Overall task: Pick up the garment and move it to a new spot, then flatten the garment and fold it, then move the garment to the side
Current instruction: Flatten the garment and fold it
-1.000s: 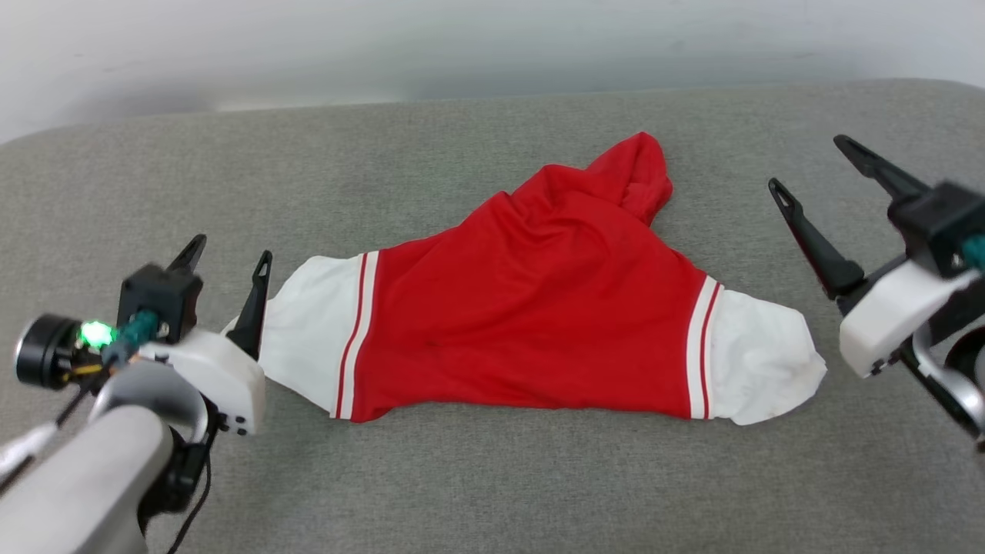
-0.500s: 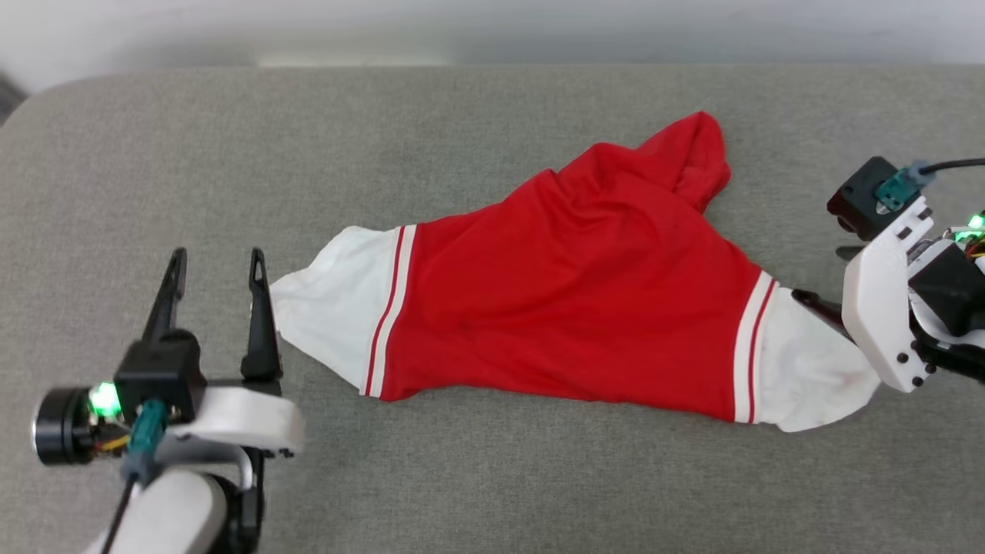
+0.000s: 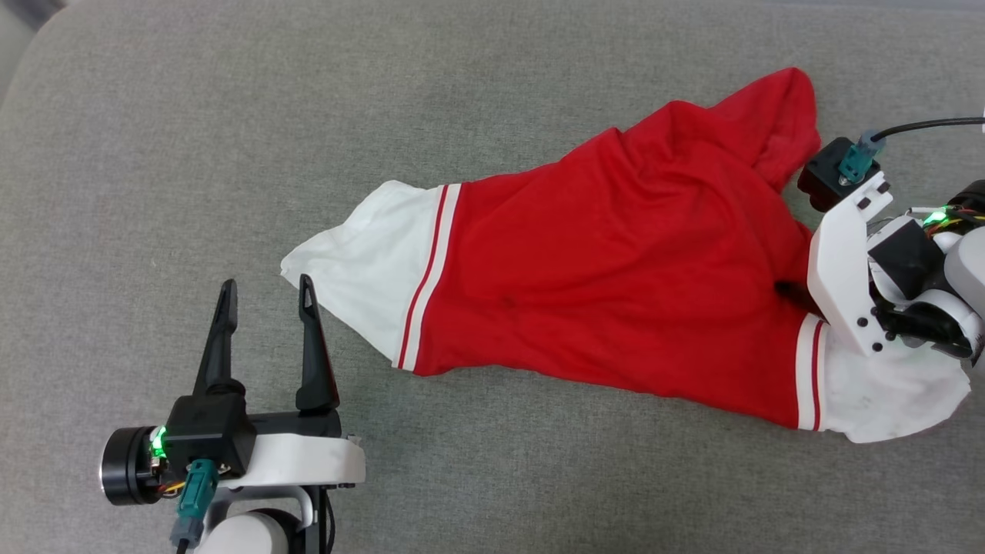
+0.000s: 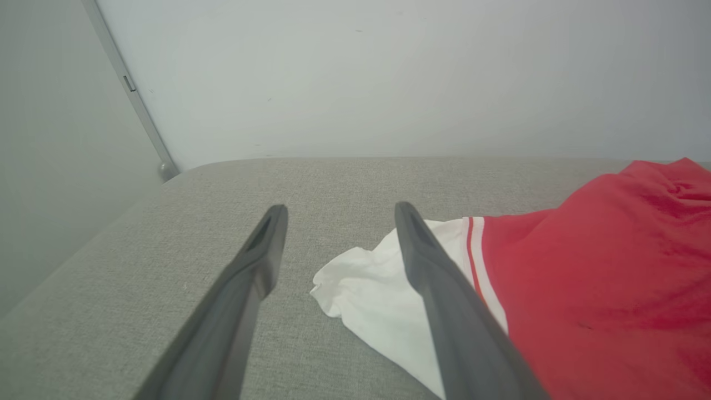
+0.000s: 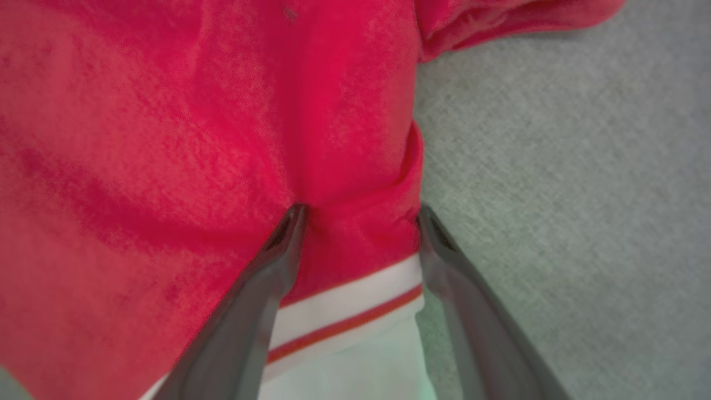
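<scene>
Garment [image 3: 616,269]: lies rumpled across grey cushion [image 3: 154,154], red body in the middle, 2 white sleeves w/ striped trim at L and R ends. L gripper [image 3: 267,281]: points up the head view just beside L sleeve tip, fingers wide apart, grips nothing, nearer finger right next to the white cloth. R gripper [image 5: 361,209]: bears down on garment by R sleeve trim, fingers apart, straddles a ridge of red cloth, 1 tip on cloth, other at garment's edge by cushion; not clamped.

Red garment [image 3: 616,261] lies rumpled, apparently back-up.
</scene>
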Tool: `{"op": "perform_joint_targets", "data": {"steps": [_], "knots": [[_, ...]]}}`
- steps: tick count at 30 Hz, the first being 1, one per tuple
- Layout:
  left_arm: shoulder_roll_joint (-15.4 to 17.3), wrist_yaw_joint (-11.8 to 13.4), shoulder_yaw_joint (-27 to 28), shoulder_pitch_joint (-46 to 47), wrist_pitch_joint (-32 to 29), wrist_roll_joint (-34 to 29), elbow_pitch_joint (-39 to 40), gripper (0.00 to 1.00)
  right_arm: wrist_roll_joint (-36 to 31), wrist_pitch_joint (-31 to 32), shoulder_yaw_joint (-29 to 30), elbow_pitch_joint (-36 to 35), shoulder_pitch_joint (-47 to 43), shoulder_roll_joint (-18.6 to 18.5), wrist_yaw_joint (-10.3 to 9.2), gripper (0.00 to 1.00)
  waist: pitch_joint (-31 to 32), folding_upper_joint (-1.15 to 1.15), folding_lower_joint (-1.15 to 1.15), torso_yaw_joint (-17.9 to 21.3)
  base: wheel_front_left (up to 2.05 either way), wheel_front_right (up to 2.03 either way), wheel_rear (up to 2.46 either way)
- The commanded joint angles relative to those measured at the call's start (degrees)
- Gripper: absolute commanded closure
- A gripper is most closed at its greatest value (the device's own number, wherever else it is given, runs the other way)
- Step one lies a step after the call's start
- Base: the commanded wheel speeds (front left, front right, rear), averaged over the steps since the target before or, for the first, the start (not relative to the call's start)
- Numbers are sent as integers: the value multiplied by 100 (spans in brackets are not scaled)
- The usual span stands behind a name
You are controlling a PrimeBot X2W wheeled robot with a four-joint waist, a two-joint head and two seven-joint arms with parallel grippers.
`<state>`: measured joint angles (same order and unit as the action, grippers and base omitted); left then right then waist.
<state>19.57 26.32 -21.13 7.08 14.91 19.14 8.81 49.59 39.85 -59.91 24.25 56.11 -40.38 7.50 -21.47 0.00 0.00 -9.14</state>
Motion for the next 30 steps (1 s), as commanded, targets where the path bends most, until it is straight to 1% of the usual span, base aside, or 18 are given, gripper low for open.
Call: {"op": "perform_joint_targets", "data": {"steps": [1, 5, 6, 11, 15, 19, 24, 27, 29, 30], "knots": [[-83, -77, 62, -37, 40, -84, -23, 0, 57, 26, -188, 106, -75, 78, -2, 0, -100, 0, 0, -93, 0, 0, 0], [-361, -363, 290, -82, 41, -309, -105, 0, 185, -118, -681, 170, -148, 119, 0, 0, -141, 0, 0, -126, 0, 0, 0], [-416, -429, 349, -87, 41, -365, -131, 0, 207, -253, -704, 136, -41, 105, 0, 100, -138, 0, 0, -120, 0, 0, 0], [-671, -723, 621, -169, 41, -583, -226, 0, 371, -870, -489, 31, 695, -93, -4, 100, -58, 0, 0, -78, 0, 0, 0], [-856, -912, 757, -195, 41, -755, -231, 0, 437, -1138, -400, 187, 1089, -90, -3, 100, -73, 0, 0, -122, 0, 0, 0], [-1037, -1101, 814, -152, 40, -904, -239, 0, 404, -1392, -294, 691, 1412, 215, -3, 100, -225, 0, 0, -210, 0, 0, 0], [-1235, -1311, 886, -26, 36, -1062, -288, 0, 265, -1691, -419, 1577, 1384, 760, -3, 100, -431, 0, 0, -344, 0, 0, 0], [-1315, -1384, 952, 31, 36, -1133, -332, 0, 305, -1584, -666, 2041, 1148, 1018, 1, 100, -454, 0, 0, -366, 0, 0, 0], [-1369, -1420, 991, 11, 36, -1173, -381, 0, 377, -1490, -850, 2191, 983, 1109, 7, 100, -417, 0, 0, -356, 0, 0, 0], [-1381, -1432, 1024, -19, 36, -1198, -398, 0, 396, -1519, -915, 2183, 961, 1114, 8, 61, -382, 0, 0, -330, 0, 0, 0]]}}
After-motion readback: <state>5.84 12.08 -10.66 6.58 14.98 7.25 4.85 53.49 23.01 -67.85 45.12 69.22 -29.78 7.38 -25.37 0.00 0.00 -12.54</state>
